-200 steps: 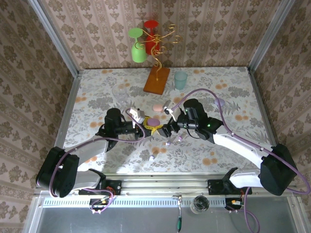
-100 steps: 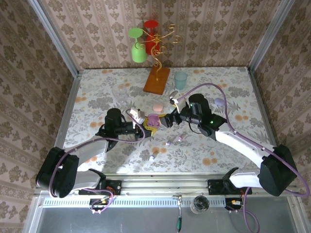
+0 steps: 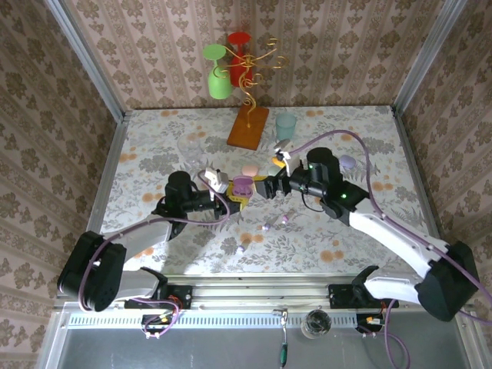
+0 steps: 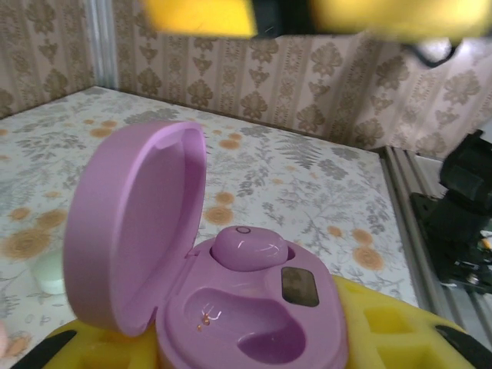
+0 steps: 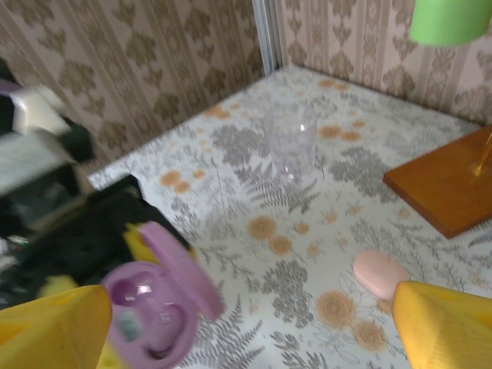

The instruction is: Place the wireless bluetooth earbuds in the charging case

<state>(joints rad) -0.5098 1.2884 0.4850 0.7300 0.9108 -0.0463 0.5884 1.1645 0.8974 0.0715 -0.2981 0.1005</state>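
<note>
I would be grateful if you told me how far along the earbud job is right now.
Done: the purple case stands open with one purple earbud seated in its far slot. In hand: the left gripper is shut on the case, and the right gripper is open and empty beside it. Left: the near slot is empty, and loose earbuds lie on the table.
</note>
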